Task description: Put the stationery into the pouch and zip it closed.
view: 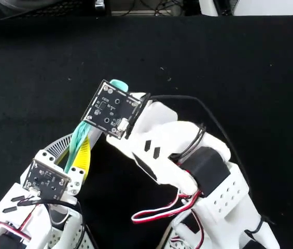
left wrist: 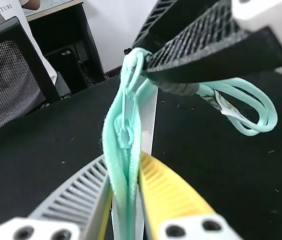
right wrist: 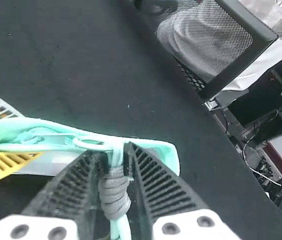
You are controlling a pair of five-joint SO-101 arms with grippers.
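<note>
Within ribbed left gripper, fabric pouch

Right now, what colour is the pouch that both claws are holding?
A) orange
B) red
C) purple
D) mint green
D: the pouch is mint green, clamped by the left claw with its grey and yellow fingers and, at its end, by the black right claw.

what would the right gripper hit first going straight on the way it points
The pouch, right past the tips of the right gripper; behind it probably the black table, depth unclear.
</note>
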